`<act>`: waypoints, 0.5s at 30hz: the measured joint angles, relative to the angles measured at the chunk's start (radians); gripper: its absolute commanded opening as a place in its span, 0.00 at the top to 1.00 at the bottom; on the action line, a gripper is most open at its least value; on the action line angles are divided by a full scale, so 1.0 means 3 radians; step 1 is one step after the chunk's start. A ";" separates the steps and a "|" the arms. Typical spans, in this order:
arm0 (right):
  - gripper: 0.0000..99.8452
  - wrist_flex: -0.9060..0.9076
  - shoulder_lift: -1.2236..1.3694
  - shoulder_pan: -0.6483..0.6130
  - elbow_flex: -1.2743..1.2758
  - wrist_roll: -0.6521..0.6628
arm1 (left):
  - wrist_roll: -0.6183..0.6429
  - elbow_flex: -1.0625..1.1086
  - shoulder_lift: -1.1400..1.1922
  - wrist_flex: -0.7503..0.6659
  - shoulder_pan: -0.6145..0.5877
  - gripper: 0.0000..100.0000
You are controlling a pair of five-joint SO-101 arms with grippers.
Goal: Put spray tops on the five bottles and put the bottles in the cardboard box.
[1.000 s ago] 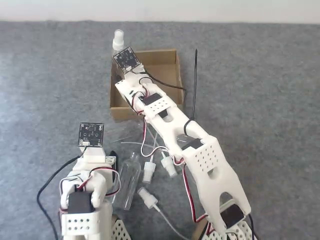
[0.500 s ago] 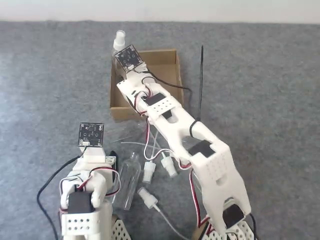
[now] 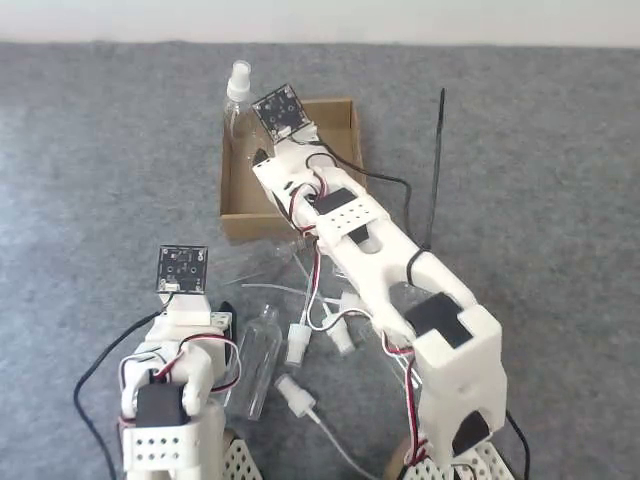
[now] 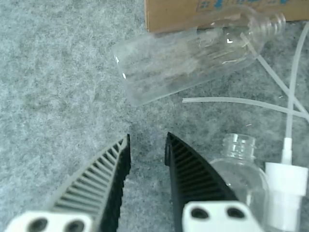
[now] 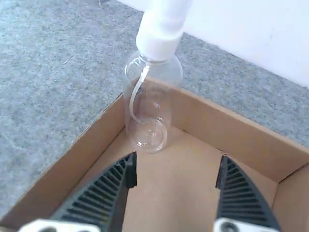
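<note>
Grey carpeted surface, with a white wall along its far edge.

Right arm: stretched long across the middle of the surface and out to the cardboard box. Its pincer hangs over the box's open interior with jaws wide and nothing between them. We see bare box floor under the jaws. The box walls stand close on the left and far sides.

Left arm: folded up at the near left. Its pincer points down at the carpet, jaws open only a narrow gap and empty.

Task things:
- One capped bottle stands upright in the box's far left corner, white spray top on. In the right wrist view its base sits on the box floor, just beyond the right pincer's fingertips.
- An uncapped bottle lies on its side against the box's front wall, ahead of the left pincer.
- A second open-necked bottle lies just beside the left arm.
- Four loose spray tops with thin tubes lie in a cluster between the two arms, near that bottle.

Room: the carpet is open to the far left and across the whole right side. The strip between the arms is crowded with tubes, tops and wires.
</note>
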 measured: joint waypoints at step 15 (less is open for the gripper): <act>0.87 0.0000 -0.0476 0.0010 0.0414 0.0000 | 0.0000 0.0000 0.0000 0.0000 0.0000 0.89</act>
